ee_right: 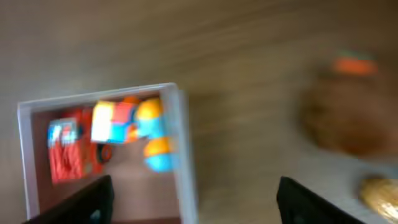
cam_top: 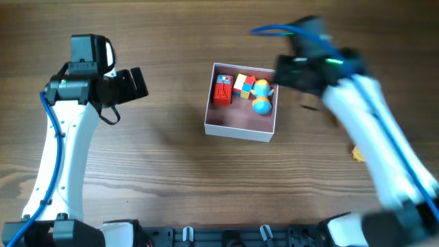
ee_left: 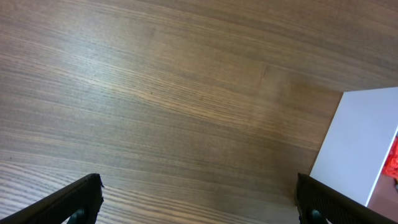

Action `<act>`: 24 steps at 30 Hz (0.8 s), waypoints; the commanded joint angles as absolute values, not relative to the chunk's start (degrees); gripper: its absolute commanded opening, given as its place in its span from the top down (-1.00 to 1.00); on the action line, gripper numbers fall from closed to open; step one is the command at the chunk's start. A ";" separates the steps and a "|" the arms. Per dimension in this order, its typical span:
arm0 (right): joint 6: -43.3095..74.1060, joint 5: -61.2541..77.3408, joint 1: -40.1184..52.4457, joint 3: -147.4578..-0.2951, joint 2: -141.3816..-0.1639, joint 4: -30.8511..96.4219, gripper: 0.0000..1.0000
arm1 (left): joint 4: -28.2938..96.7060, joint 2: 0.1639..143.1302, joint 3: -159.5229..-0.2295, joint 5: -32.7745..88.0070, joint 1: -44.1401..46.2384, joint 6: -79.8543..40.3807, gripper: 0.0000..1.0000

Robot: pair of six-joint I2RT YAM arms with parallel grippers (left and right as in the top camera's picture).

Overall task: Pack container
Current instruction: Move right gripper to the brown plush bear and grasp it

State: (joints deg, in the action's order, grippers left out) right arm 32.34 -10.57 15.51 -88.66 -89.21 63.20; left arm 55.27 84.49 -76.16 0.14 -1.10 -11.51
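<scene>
The container (cam_top: 233, 123) is a square white-walled box with a dull pink inside, in the middle of the table. It holds a red toy (cam_top: 222, 90), a multi-coloured block (cam_top: 244, 85) and an orange-and-blue figure (cam_top: 262, 96) along its far side. My left gripper (cam_top: 140, 84) is open and empty, well left of the container; the left wrist view (ee_left: 202, 205) shows the container's white wall (ee_left: 364, 143) at its right. My right gripper (cam_top: 287, 74) is motion-blurred at the container's far right corner. In the right wrist view it (ee_right: 199, 205) is open and empty over the container's right wall (ee_right: 186, 162).
A round brown thing with an orange top (ee_right: 339, 118) and a yellow thing (ee_right: 379, 193) lie on the wooden table right of the container. The yellow thing also shows in the overhead view (cam_top: 358, 154), beside the right arm.
</scene>
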 commanded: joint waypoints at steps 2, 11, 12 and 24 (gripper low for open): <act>30.89 -3.90 -2.37 -88.92 -80.01 67.92 -0.90 | 55.16 84.23 -76.03 0.64 -1.23 -12.25 -1.00; 1.50 1.15 -19.75 -84.77 -99.15 65.60 -0.99 | 55.11 84.23 -76.03 0.64 -1.23 -12.25 -0.99; 1.50 1.21 -19.73 -84.77 -101.34 65.25 -1.00 | 55.11 84.23 -76.03 0.64 -1.23 -12.25 -1.00; 1.72 3.11 -19.31 -84.77 -115.52 63.02 -0.20 | 55.13 84.23 -76.03 0.64 -1.23 -12.27 -1.00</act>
State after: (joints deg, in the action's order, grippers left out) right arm 1.87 2.00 -19.46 -84.84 -115.20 62.92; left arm 55.11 84.49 -76.14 0.14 -1.10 -11.51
